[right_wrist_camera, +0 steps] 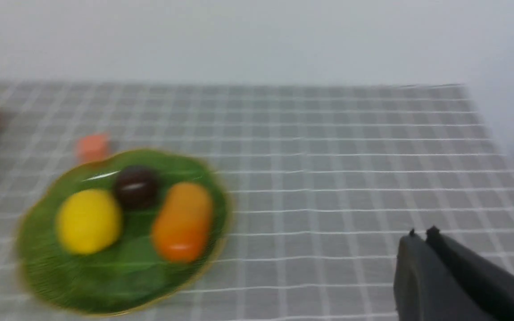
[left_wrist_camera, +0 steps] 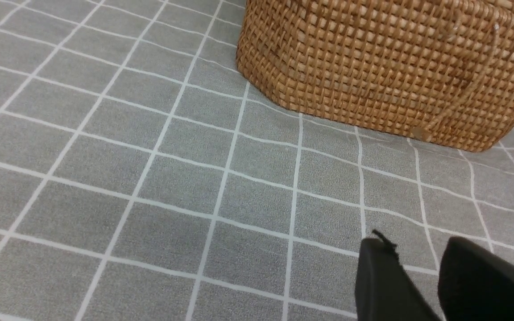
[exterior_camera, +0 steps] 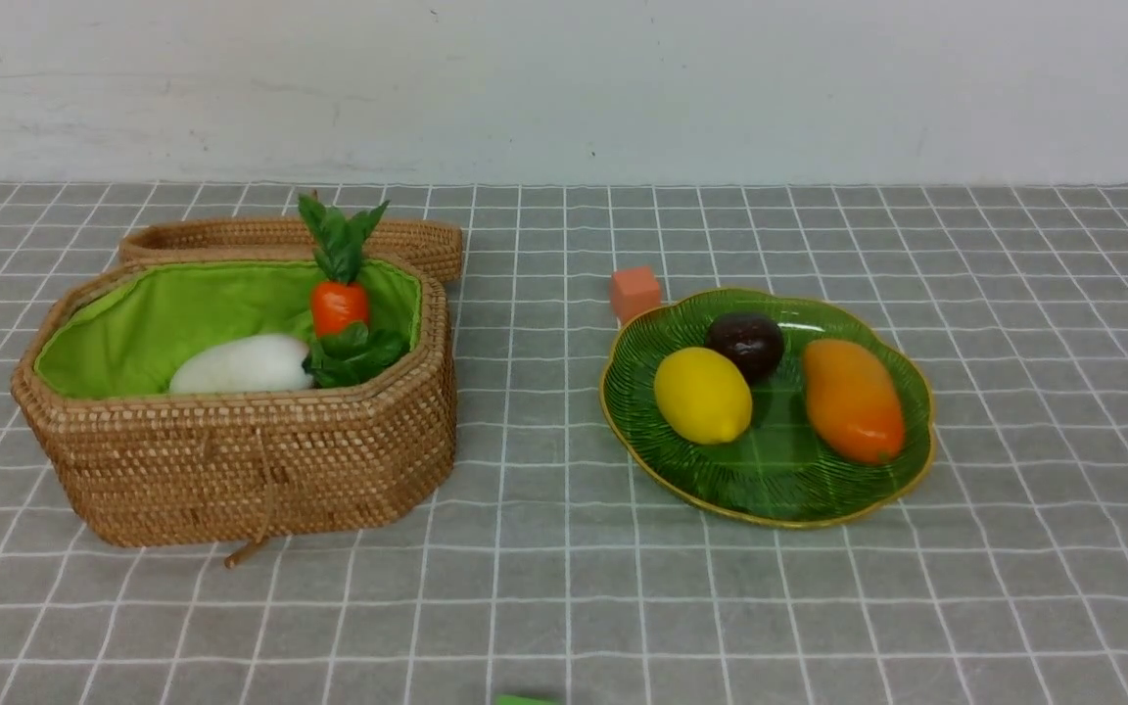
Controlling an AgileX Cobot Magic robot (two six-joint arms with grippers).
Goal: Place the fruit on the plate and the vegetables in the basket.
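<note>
Fruit is all on the plate (exterior_camera: pixel 902 460): lemon (exterior_camera: pixel 702 395), dark fruit (exterior_camera: pixel 745 344) and mango (exterior_camera: pixel 852 399). Carrot (exterior_camera: pixel 340 305) and radish (exterior_camera: pixel 243 364) lie in the basket (exterior_camera: pixel 251 465); no eggplant shows anywhere. Left gripper (left_wrist_camera: pixel 417 254) hangs low beside the basket, fingers slightly parted and empty; right gripper (right_wrist_camera: pixel 420 236) is clenched, empty, well clear of the plate. Judged nearly finished: withdraw both arms high and slowly, touching nothing.
</note>
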